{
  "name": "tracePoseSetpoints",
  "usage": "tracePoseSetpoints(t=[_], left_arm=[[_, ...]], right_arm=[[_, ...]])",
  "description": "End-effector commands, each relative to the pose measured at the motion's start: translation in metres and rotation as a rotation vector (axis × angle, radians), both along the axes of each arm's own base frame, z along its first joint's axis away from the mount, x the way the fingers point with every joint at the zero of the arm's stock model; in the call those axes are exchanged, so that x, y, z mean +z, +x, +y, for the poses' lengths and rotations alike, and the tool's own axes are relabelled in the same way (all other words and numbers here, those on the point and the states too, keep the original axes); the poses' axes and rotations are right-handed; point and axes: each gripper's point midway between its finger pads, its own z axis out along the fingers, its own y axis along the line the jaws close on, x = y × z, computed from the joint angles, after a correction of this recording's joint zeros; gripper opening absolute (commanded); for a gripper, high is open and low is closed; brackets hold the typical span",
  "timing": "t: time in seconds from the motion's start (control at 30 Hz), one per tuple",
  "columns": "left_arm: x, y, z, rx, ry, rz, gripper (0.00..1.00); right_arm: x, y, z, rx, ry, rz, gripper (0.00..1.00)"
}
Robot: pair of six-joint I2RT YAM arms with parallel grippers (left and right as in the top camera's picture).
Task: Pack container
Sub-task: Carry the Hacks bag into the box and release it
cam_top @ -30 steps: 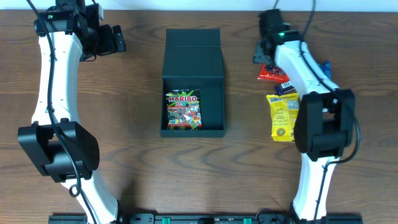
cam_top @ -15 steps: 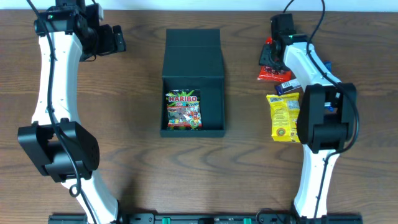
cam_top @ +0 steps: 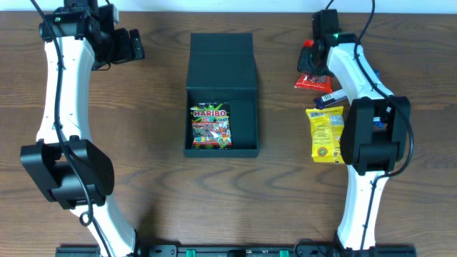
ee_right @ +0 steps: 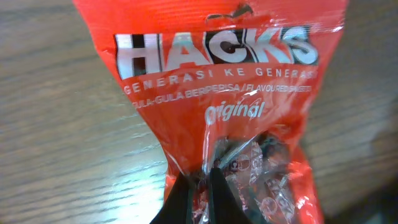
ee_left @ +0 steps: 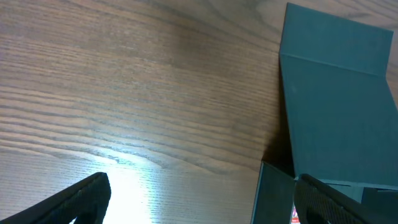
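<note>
Sitting square in the middle of the wooden table (cam_top: pixel 285 185) is the dark teal container (cam_top: pixel 221 75), its flap lid folded back flat toward the far edge and the shallow box open to the overhead camera. One packet is in there, a Haribo bag (cam_top: pixel 211 126) lying face up against the box's left wall, with bare floor beside it on the right.

Over to the robot's right side, well apart from the box, there's a little cluster of snacks. A red Hacks packet (ee_right: pixel 211 93) lies nearest the far edge, and the right gripper (ee_right: pixel 200 183) is down on it. From the wrist camera the two dark fingers are drawn almost together, pinching the crumpled clear end of that packet between them. Just below it in the overhead view sits a small dark blue packet (cam_top: pixel 332 98), and nearer the robot a yellow packet (cam_top: pixel 325 133) lies flat, partly under the right arm.

On the far left corner, the left gripper (ee_left: pixel 205 208) hangs above bare wood, jaws spread wide with nothing between them. One fingertip shows in each lower corner of its wrist view, and the container's lid fills the right of that view.
</note>
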Motion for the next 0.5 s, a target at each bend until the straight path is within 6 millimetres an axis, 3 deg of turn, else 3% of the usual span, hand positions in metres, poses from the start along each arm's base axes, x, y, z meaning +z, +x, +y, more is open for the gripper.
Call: tracePoseSetpoints(t=[0.0,0.17,0.27,0.37,0.47], left_arm=[[0.008,-0.003,-0.001,-0.020,0.008,-0.018,0.95],[0.008,-0.003,-0.001,-0.020,0.008,-0.020,0.95],[0.008,-0.003,0.001,-0.017,0.014,-0.020,0.95],[0.008,-0.003,0.005,-0.006,0.037,-0.017,0.95],[0.007,-0.003,0.006,-0.003,0.042,-0.016,0.95]], right_arm=[[0.037,0.016,0.012,0.021,0.016,-0.063,0.01],[0.103,0.005,0.033,0.062,0.013,-0.097,0.01],[0.139,-0.012,0.059,0.113,0.010,-0.120,0.01],[0.156,-0.036,0.091,0.182,0.010,-0.105,0.01],[0.161,-0.069,0.124,0.237,-0.017,-0.049,0.01]])
